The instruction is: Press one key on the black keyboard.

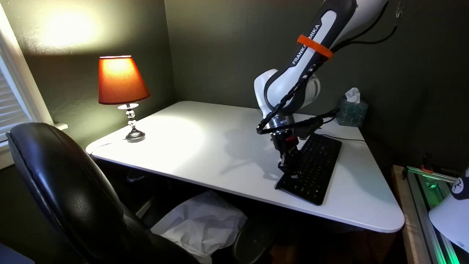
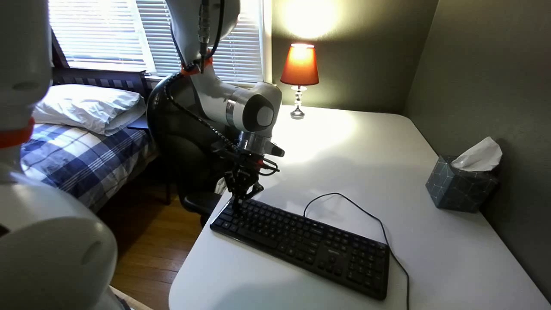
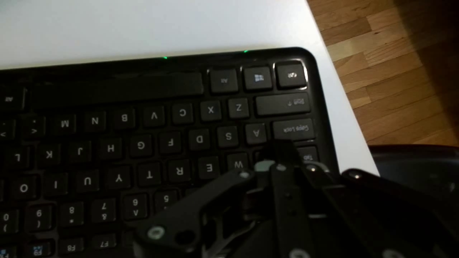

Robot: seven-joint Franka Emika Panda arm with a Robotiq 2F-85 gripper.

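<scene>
The black keyboard (image 1: 320, 165) lies flat near the desk's edge, and it shows whole in an exterior view (image 2: 301, 241). In the wrist view the keyboard (image 3: 143, 143) appears upside down, with its letter keys in sight. My gripper (image 3: 281, 148) points down at its Ctrl and Tab end. The dark fingertips are together, with nothing seen between them. They cover the Q key and part of the Tab key, just beside A and Caps Lock. The gripper is over the same end in both exterior views (image 1: 293, 175) (image 2: 237, 206). Whether the tips touch a key I cannot tell.
The white desk (image 1: 220, 139) carries an orange lamp (image 1: 121, 80) and a tissue box (image 2: 458, 189). The thin keyboard cable (image 2: 379, 221) runs across the desktop behind the keyboard. A black office chair (image 1: 69, 183) stands at the desk's edge, close to the arm.
</scene>
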